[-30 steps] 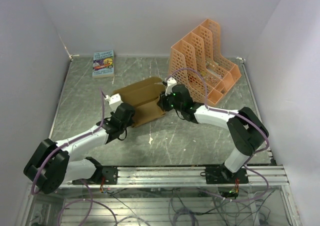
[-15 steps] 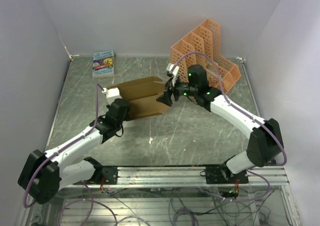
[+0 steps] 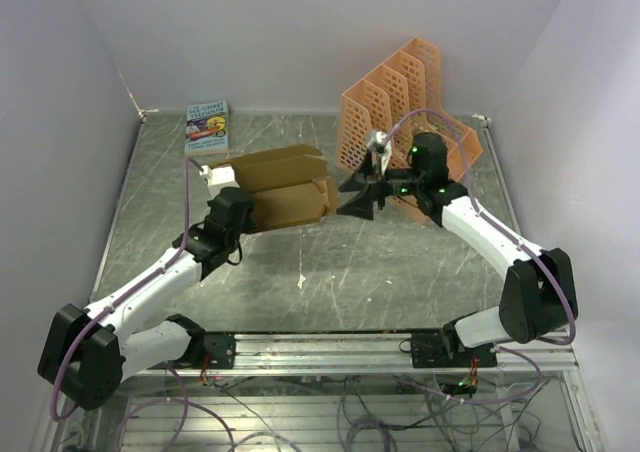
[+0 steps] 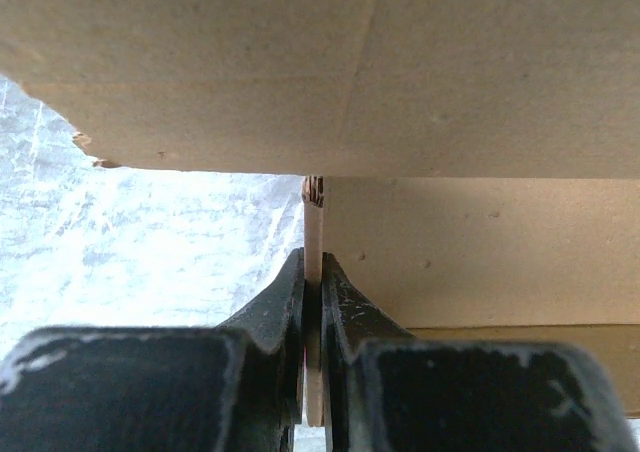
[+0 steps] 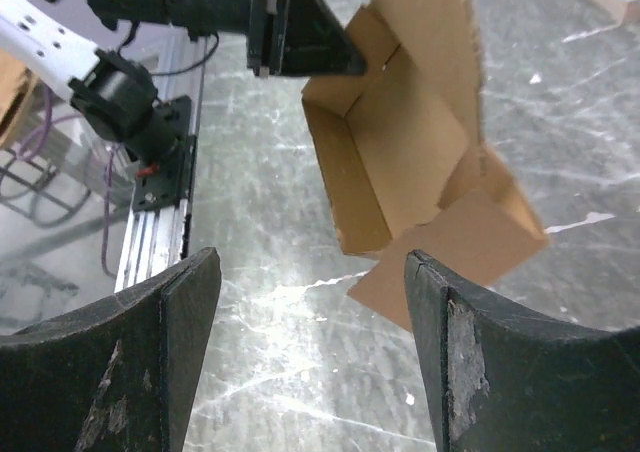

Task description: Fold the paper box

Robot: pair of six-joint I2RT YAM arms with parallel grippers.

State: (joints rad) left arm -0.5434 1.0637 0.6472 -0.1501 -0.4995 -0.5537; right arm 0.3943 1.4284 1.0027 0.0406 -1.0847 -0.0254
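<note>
The tan paper box (image 3: 285, 184) hangs above the table's middle, partly formed into an open carton with loose flaps. My left gripper (image 3: 240, 204) is shut on the thin edge of one of its panels (image 4: 313, 272), seen edge-on between the black fingers (image 4: 280, 312). The right gripper (image 3: 358, 194) stands open just right of the box, apart from it. Its wrist view shows the box's open end (image 5: 400, 162) and a hanging flap (image 5: 455, 257) ahead of the spread fingers (image 5: 460, 362).
An orange perforated file rack (image 3: 405, 122) stands at the back right, close behind the right arm. A small colourful book (image 3: 206, 126) lies at the back left. White walls close in the grey table (image 3: 380, 272) on three sides.
The right gripper let go of the box, opened wide and drew back to the right. The left arm lifted the box up and away from the table.
</note>
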